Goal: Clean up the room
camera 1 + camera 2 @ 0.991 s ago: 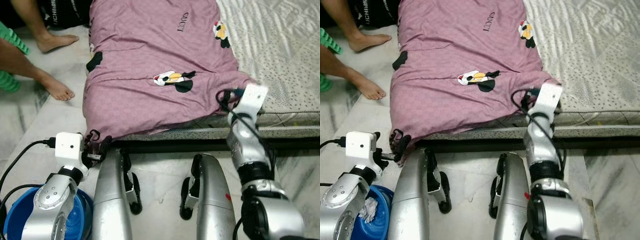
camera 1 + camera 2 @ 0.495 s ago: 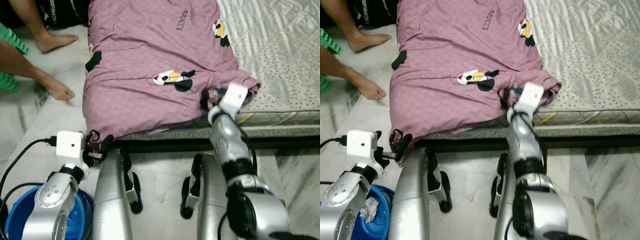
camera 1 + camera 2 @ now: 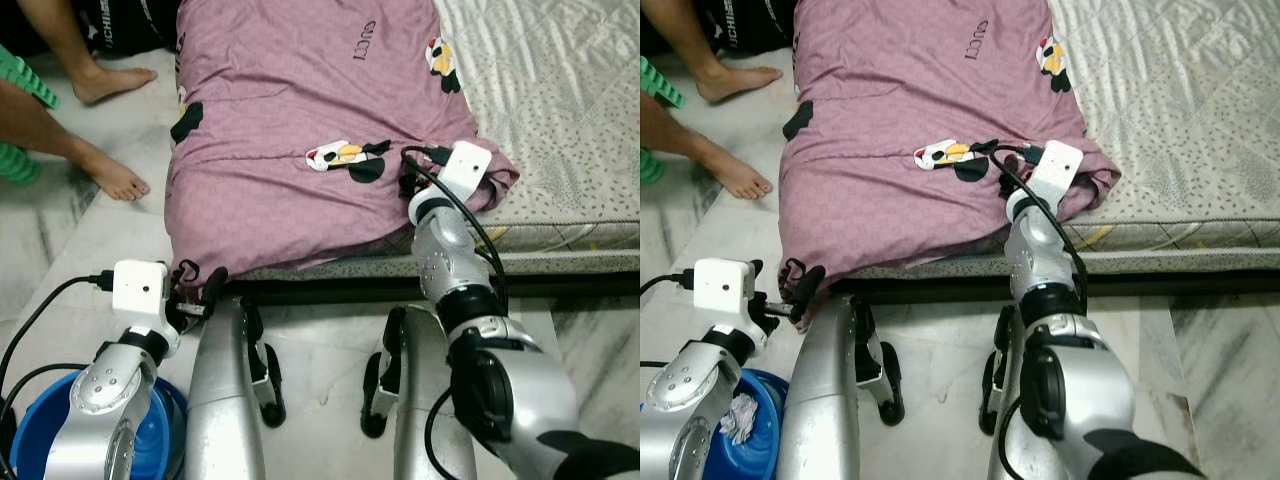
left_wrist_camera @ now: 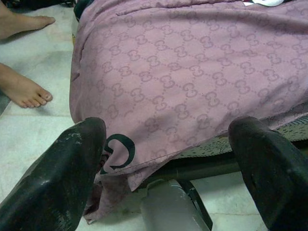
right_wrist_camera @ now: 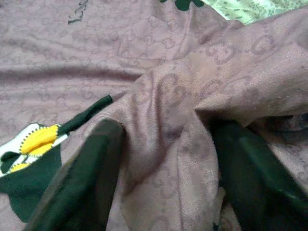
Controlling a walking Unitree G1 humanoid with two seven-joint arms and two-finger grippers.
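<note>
A mauve blanket (image 3: 290,100) with cartoon patches lies over a pale patterned mattress (image 3: 560,90). My right gripper (image 5: 168,127) is open at the blanket's near right corner, a bunched fold of cloth between its fingers (image 5: 91,178). It sits on the bed just right of the yellow and black patch (image 3: 345,158). Low at the left, my left gripper (image 3: 198,278) is open, facing the blanket's hanging left corner (image 4: 115,159) with nothing between its fingers (image 4: 62,173).
Two bare feet of a person (image 3: 110,175) rest on the marble floor left of the bed. A blue basin (image 3: 30,440) holding crumpled paper (image 3: 738,418) stands at the bottom left. A black bed rail (image 3: 330,290) runs under the mattress edge, above my legs (image 3: 225,400).
My right gripper has moved left along the bed with the blanket corner, folding it toward the cartoon patch. The left arm has stayed in place.
</note>
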